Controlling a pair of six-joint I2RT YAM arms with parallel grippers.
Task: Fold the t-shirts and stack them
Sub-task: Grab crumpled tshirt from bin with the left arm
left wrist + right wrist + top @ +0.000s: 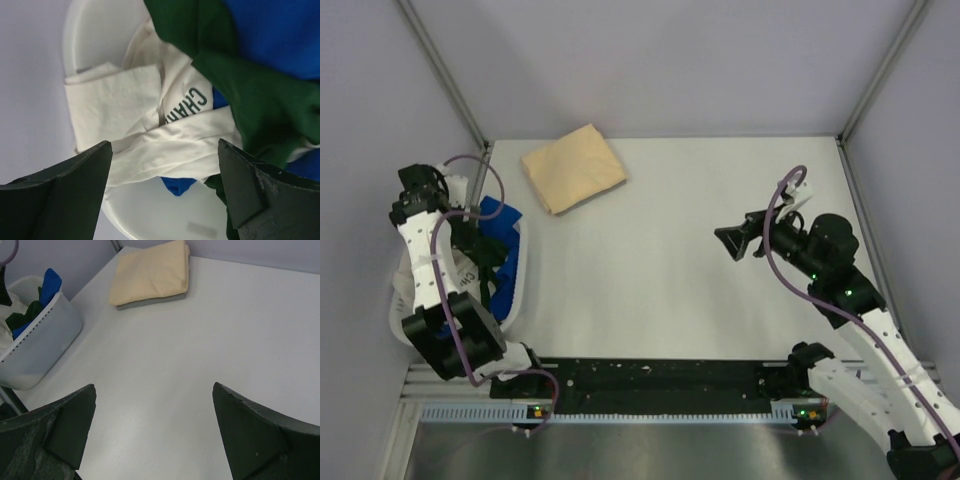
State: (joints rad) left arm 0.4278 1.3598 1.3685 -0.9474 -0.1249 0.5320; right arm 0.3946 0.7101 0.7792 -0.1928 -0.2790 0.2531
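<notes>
Left wrist view: left hand (164, 146) spread apart over the white shirt (115, 95) tangled among blue shirts (270, 30) in the basket (95, 30).

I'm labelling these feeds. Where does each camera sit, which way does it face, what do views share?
Top external: above and behind, looking down on the table; the left arm and right arm show.
Left wrist: on the left arm, looking down into the basket at the white shirt; open left gripper shows.
Right wrist: on the right arm, facing across the table to the tan shirt; open right gripper shows.
Shared: all show the basket.
</notes>
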